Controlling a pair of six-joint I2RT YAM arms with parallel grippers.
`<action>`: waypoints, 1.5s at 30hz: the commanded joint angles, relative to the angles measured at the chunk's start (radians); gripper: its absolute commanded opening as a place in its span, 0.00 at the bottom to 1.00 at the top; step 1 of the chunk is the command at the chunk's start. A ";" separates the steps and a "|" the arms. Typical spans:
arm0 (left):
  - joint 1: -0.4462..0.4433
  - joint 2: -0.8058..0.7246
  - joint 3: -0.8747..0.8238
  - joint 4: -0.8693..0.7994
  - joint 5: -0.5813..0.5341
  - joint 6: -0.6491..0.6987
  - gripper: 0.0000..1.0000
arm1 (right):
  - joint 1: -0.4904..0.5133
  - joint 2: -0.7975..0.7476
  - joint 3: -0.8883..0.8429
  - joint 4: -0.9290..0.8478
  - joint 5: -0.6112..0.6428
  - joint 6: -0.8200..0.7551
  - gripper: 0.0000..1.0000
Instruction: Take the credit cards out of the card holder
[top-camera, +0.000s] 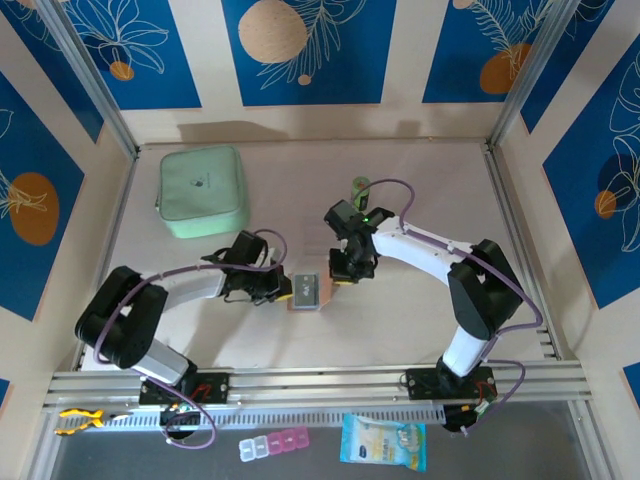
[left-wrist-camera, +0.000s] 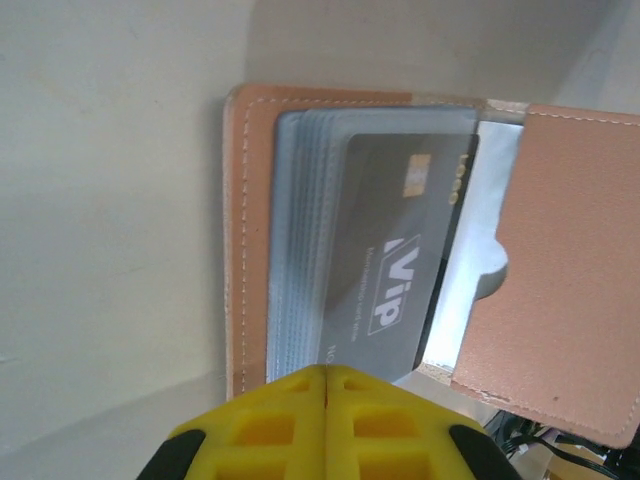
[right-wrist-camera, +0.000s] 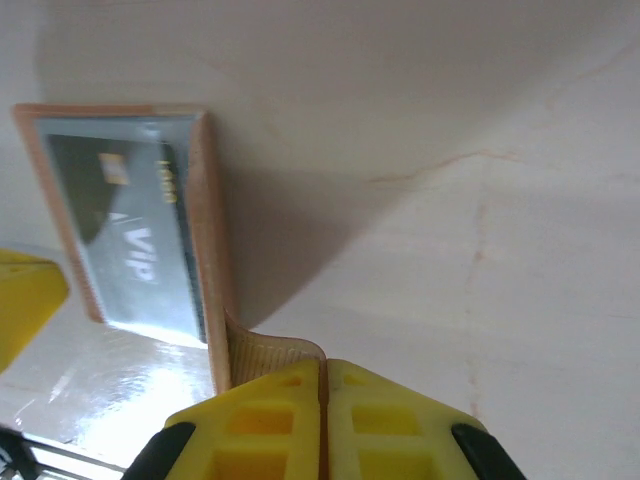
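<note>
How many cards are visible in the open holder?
1: a grey VIP card lying face up inside the holder. Others may be hidden behind it.

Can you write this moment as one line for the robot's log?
left gripper: shut at card holder edge | right gripper: shut on card holder flap | card holder: open | VIP card: inside clear sleeve

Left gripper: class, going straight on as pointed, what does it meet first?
The near end of the open card holder: its clear sleeves and the grey VIP card, apparently at the tips of the left gripper.
</note>
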 joint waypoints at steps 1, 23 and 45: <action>-0.009 0.021 -0.009 0.006 -0.016 -0.010 0.04 | -0.015 -0.028 -0.040 -0.007 0.019 -0.024 0.07; 0.036 -0.012 -0.028 -0.140 -0.111 0.044 0.01 | -0.028 0.121 -0.082 0.166 -0.041 -0.041 0.06; -0.089 -0.017 0.199 -0.203 -0.089 0.035 0.02 | -0.028 0.094 -0.100 0.180 -0.055 -0.039 0.10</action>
